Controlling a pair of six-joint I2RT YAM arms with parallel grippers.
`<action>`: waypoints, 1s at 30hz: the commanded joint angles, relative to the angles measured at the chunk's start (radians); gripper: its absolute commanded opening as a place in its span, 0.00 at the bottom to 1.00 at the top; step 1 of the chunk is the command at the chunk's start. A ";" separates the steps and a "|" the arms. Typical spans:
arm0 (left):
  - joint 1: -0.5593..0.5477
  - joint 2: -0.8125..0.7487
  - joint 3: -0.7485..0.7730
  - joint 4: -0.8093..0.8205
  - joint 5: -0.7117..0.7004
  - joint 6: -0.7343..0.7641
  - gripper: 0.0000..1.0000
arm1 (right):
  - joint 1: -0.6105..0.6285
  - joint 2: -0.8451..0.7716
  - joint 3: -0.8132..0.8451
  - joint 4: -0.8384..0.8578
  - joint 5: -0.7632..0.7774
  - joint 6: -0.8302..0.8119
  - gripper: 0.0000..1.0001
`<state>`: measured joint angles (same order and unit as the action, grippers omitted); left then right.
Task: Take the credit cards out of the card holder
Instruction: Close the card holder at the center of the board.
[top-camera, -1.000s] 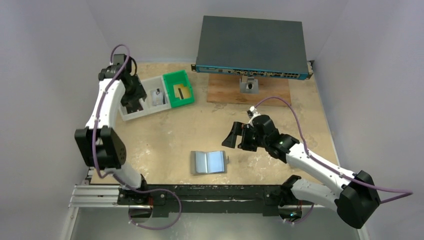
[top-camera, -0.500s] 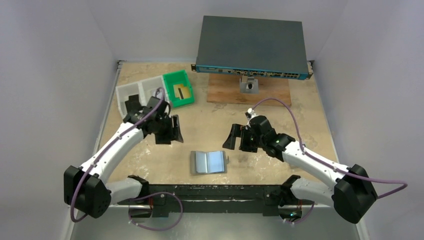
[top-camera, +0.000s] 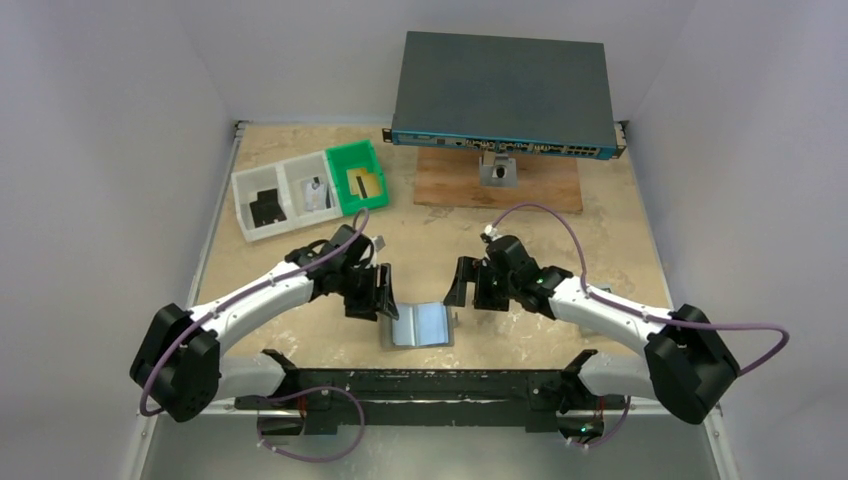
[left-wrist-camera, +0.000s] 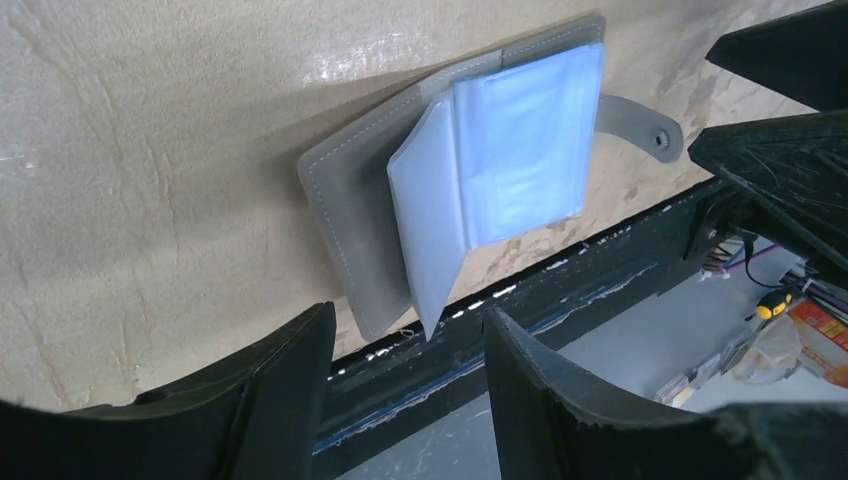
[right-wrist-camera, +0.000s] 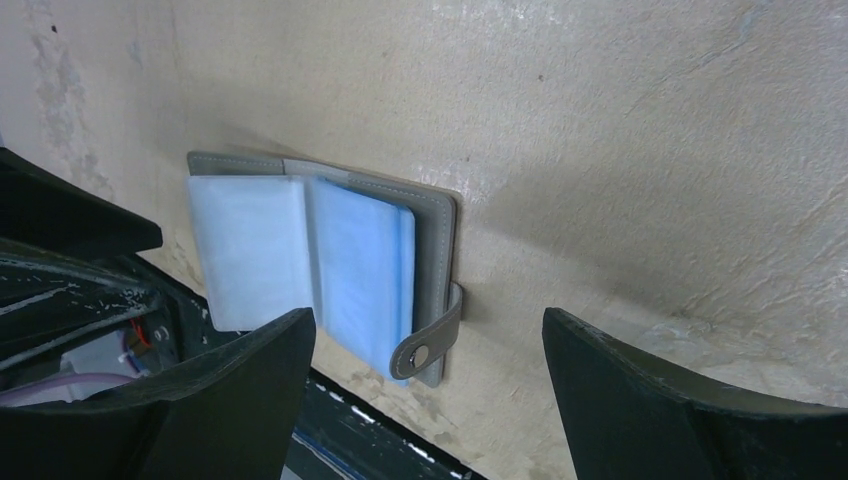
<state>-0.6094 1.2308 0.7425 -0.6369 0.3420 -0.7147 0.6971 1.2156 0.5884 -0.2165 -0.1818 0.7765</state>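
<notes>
Card holder (top-camera: 417, 325) lies open and flat on the table (top-camera: 300, 150), close to the near edge and between the two arms. Its long axis runs left-right, the spine runs near-far, and the bluish clear pockets face up. The strap with the stud (right-wrist-camera: 428, 352) sticks out on the holder's right side. Left gripper (top-camera: 370, 303) sits just beside the holder's far-left corner, jaws moderately apart with nothing between them. Right gripper (top-camera: 470, 290) sits just beside the far-right corner, near the strap, jaws wide and also empty. Neither claw touches the holder as far as I can tell. Both are about equally near, the left maybe a bit closer to the edge. From each claw the holder lies toward the near edge and inward, so both would have to close in toward the centre line. In the left wrist view one pocket leaf (left-wrist-camera: 430, 230) on the holder's left half stands partly lifted, with its free edge pointing back at the left fingers, so that looks the easier side to pinch. The right half is a flat stack of pockets (right-wrist-camera: 365, 270). Can't tell whether any card is left in the pockets; they look clear and pale. A black card (top-camera: 265, 207) lies in the white tray (top-camera: 245, 190) and a gold card (top-camera: 365, 183) in the green tray (top-camera: 375, 160), both well apart from the holder at far left.
</notes>
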 joint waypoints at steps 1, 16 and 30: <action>-0.013 0.036 -0.016 0.075 0.012 -0.013 0.55 | 0.018 0.024 0.023 0.045 0.005 -0.010 0.84; -0.044 0.125 -0.065 0.178 0.019 -0.026 0.52 | 0.048 0.077 0.033 0.059 0.019 -0.001 0.74; -0.079 0.080 -0.037 0.198 0.050 -0.086 0.21 | 0.059 0.112 0.017 0.083 0.035 0.012 0.48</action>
<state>-0.6743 1.3437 0.6704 -0.4515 0.3759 -0.7773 0.7483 1.3243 0.5903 -0.1577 -0.1734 0.7860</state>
